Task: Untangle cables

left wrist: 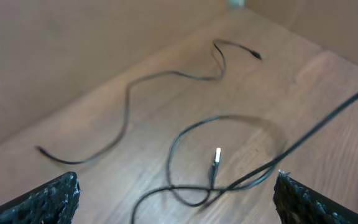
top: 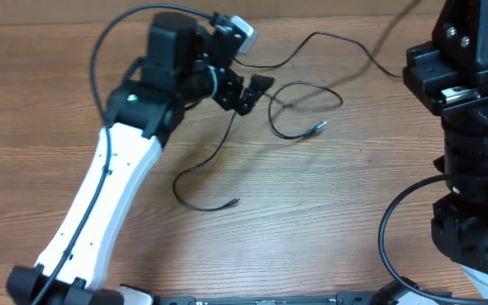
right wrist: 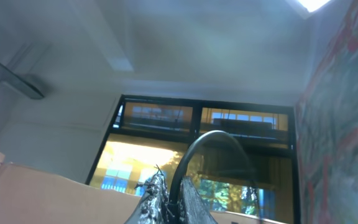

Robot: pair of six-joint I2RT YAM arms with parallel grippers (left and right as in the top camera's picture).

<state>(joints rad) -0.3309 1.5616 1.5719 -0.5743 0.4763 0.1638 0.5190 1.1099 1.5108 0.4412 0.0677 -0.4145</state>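
Surface: wood-grain table (top: 329, 212), planks running left-right; cables lie on it, center to upper center, one rising to the right gripper.
Left arm (top: 117, 178): white link rising from bottom-left corner to black wrist at top center.
Left gripper (top: 254, 90): jaws wide apart, nothing betw. them. In wrist view only the two finger ends show, cut off at the bottom corners.
Left cable (top: 177, 182): thin black cord. Long axis diagonal, from under the gripper down-left, then hooks back right. Small dark tip points right. Upper end hidden by gripper.
Looped cable (left wrist: 216, 163): thin black, one open loop just right of the gripper, crossing itself at the loop's left side. Silvery plug tip points up-right in overhead, lies apart from other cords.
Long cable (top: 313, 36): thin black, axis approx. left-right. Arcs up from behind the gripper, dips toward right arm. Both ends visible in left wrist view.
Wrist view shows the long cable as a wavy cord beyond the loop. Blurry.
Right arm (top: 473, 127): black mass at right edge, partly cut off.
Right gripper (right wrist: 169, 193): fingers closed on a thin black cable. Aimed up at ceiling (right wrist: 185, 50) & window (right wrist: 204, 149), off the table.
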